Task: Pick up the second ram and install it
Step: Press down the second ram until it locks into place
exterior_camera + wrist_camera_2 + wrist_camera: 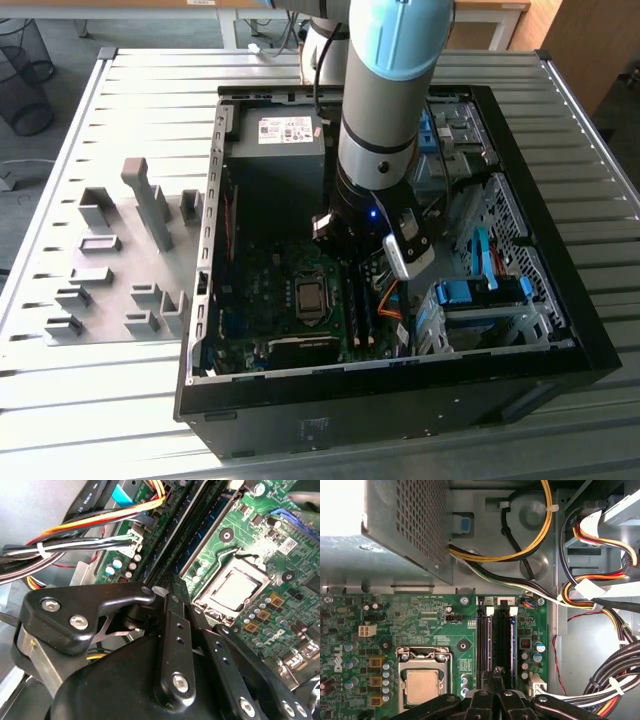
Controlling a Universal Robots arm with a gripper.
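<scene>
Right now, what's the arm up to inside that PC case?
The arm's gripper is down inside the open computer case, over the motherboard's memory slots beside the CPU socket. In both wrist views its fingers look closed together right at the slots. Whether a RAM stick sits between them can't be made out.

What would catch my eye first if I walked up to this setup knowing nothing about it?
Probably the big grey and light-blue robot arm reaching down into the open black computer case on the slatted metal table. Its black claw hangs right over the long black memory slots on the green motherboard, beside the square silver processor. Bundles of yellow, orange and black cables snake past nearby.
</scene>
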